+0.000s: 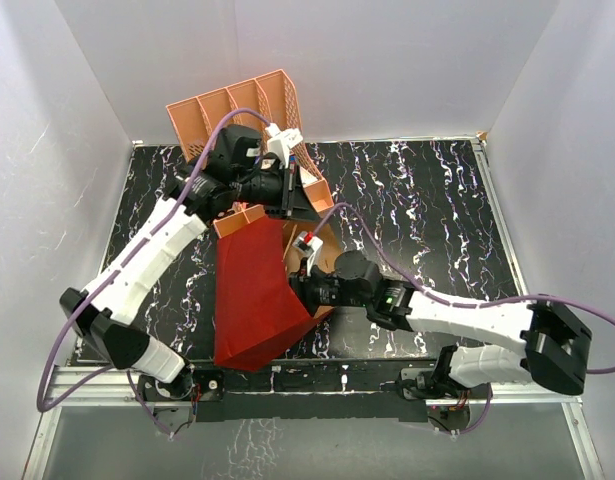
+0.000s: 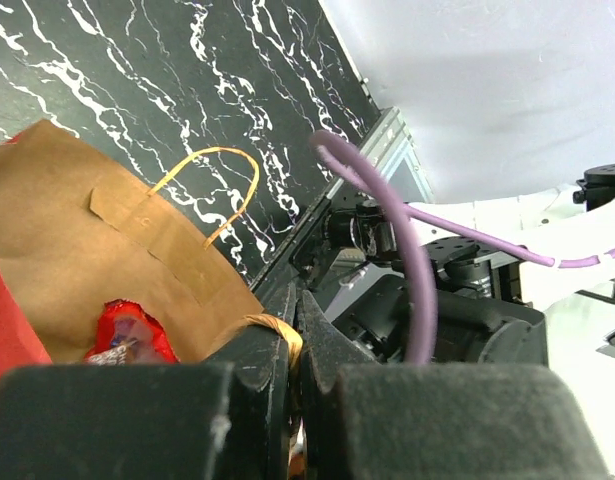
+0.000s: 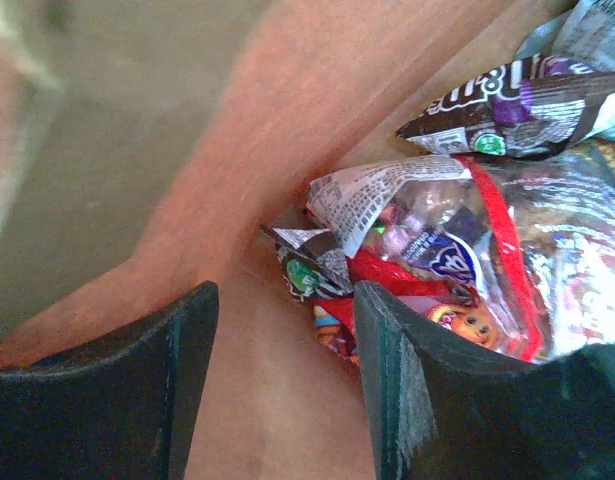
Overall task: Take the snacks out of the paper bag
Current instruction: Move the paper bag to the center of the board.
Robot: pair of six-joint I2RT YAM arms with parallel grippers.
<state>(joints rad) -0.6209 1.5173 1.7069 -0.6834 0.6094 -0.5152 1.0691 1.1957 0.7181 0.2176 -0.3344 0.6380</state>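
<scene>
Your left gripper (image 2: 297,345) is clenched on a thin tan cord handle (image 2: 275,333) at the rim of the tall red paper bag with brown kraft lining (image 1: 252,300). Your right gripper (image 3: 285,385) sits inside that bag, jaws spread and holding nothing. The crinkly snack packets (image 3: 437,250) lie just ahead of it at the bag's bottom, a dark brown candy pack (image 3: 507,100) among them.

My left arm (image 1: 147,255) reaches forward, its wrist bent in toward the middle. My left fingers (image 2: 249,390) are pressed together, pinching the paper bag (image 2: 77,250) by its cord handle (image 2: 275,335). My right arm (image 1: 477,318) lies low over the surface, stretched across to the left. My right fingers (image 3: 157,380) stand apart, gripping nothing.
</scene>
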